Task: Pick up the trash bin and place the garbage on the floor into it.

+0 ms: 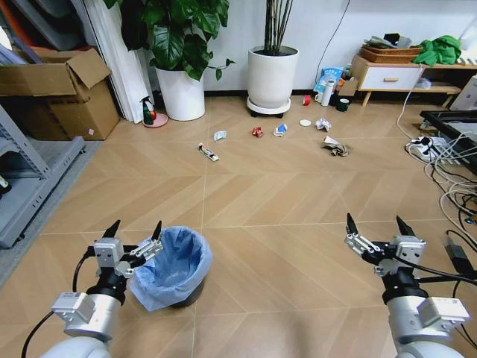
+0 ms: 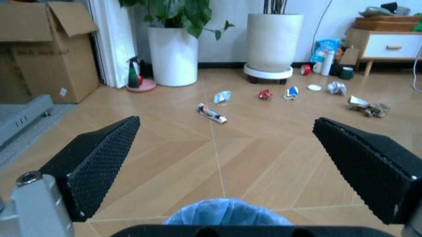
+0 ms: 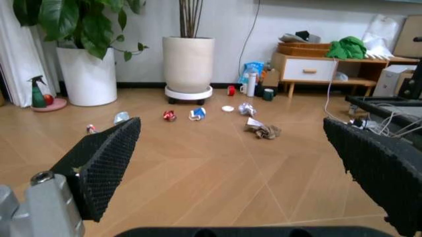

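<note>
The trash bin (image 1: 174, 268), small and dark with a crinkly light-blue bag, stands on the floor near my left side. My left gripper (image 1: 134, 233) hovers open just left of its rim, and the bag's edge (image 2: 228, 213) shows below the fingers. My right gripper (image 1: 379, 225) is open over bare floor at the right. The garbage lies farther off: a flattened tube (image 1: 209, 152), a light crumpled piece (image 1: 220, 136), a red wrapper (image 1: 257, 131), a crushed blue-white cup (image 1: 280, 130), a white lid (image 1: 305, 122), white crumpled paper (image 1: 323, 124) and brown paper (image 1: 337, 148).
Two white planters (image 1: 181, 93) (image 1: 272, 77) stand at the back wall, a cardboard box (image 1: 56, 93) at the left. A low wooden cabinet (image 1: 395, 74) with bottle and mugs beside it is at the back right. Cables (image 1: 447, 160) sprawl along the right edge; a grey rack (image 1: 30, 186) lines the left.
</note>
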Available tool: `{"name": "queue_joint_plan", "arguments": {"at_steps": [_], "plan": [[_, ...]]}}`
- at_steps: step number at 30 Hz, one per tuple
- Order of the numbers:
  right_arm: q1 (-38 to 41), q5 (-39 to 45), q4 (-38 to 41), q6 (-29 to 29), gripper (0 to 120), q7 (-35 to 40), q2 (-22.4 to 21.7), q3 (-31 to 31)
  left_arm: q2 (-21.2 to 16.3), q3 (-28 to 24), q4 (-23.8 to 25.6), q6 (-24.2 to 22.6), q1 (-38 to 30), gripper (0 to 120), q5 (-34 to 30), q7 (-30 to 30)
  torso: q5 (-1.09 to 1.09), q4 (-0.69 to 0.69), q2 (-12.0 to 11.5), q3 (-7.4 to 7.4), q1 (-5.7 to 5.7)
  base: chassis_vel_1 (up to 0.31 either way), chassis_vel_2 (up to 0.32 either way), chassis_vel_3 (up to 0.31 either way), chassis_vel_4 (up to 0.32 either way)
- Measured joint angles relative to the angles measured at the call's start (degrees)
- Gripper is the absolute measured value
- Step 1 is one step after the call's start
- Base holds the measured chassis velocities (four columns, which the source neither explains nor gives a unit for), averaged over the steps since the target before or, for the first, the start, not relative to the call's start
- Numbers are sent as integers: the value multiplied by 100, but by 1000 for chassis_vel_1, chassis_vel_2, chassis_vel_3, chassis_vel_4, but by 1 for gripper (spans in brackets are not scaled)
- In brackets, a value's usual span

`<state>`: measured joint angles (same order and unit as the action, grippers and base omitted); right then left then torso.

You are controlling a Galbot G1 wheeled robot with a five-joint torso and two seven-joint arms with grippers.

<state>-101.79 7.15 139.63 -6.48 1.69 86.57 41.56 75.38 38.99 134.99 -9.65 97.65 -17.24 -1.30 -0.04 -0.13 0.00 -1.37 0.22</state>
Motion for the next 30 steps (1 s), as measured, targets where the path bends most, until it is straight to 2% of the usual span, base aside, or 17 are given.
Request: {"name": "queue_joint_plan", "arguments": {"at_steps": [4,7,8,11,12,16,17,20,22,23,30], "plan": [[20,5,-31,0,100,-2,-24,-12,-81,22,-37,-83,-24,100,-137,2,0,1,0,0,0,0,0,0,0],[5,13,-74,0,100,-7,-95,-12,-417,27,-154,-325,-218,100,-277,97,-1,1,0,0,0,0,0,0,0],[5,13,-74,0,100,-7,-95,-12,-417,27,-154,-325,-218,100,-277,97,-1,1,0,0,0,0,0,0,0],[5,13,-125,-2,100,-15,-137,-27,-803,3,-343,-720,-504,100,-530,294,-1,0,0,0,0,0,0,0,0],[5,13,-125,-2,100,-15,-137,-27,-803,3,-343,-720,-504,100,-530,294,-1,0,0,0,0,0,0,0,0],[10,22,-197,-51,100,-20,-235,-66,-1294,-54,-769,-1739,-928,100,-1234,633,-3,-2,0,0,0,0,0,0,0],[10,22,-197,-51,100,-20,-235,-66,-1294,-54,-769,-1739,-928,100,-1234,633,-3,-2,0,0,0,0,0,0,0],[158,139,-328,-148,100,-23,-475,-131,-1414,11,-1014,-2221,-981,100,-1483,954,0,1,0,0,0,0,0,0,0],[174,154,-345,-157,100,-23,-501,-135,-1430,12,-1063,-2295,-1001,100,-1531,1015,0,2,0,0,0,0,0,0,0],[189,196,-383,-168,100,-23,-550,-138,-1490,-13,-1231,-2482,-1100,100,-1694,1138,0,3,0,-1,0,0,0,0,0],[192,276,-438,-196,100,-19,-560,-133,-1705,-285,-1761,-2893,-1519,100,-2082,1129,-1,0,0,0,0,0,0,0,0]]}}
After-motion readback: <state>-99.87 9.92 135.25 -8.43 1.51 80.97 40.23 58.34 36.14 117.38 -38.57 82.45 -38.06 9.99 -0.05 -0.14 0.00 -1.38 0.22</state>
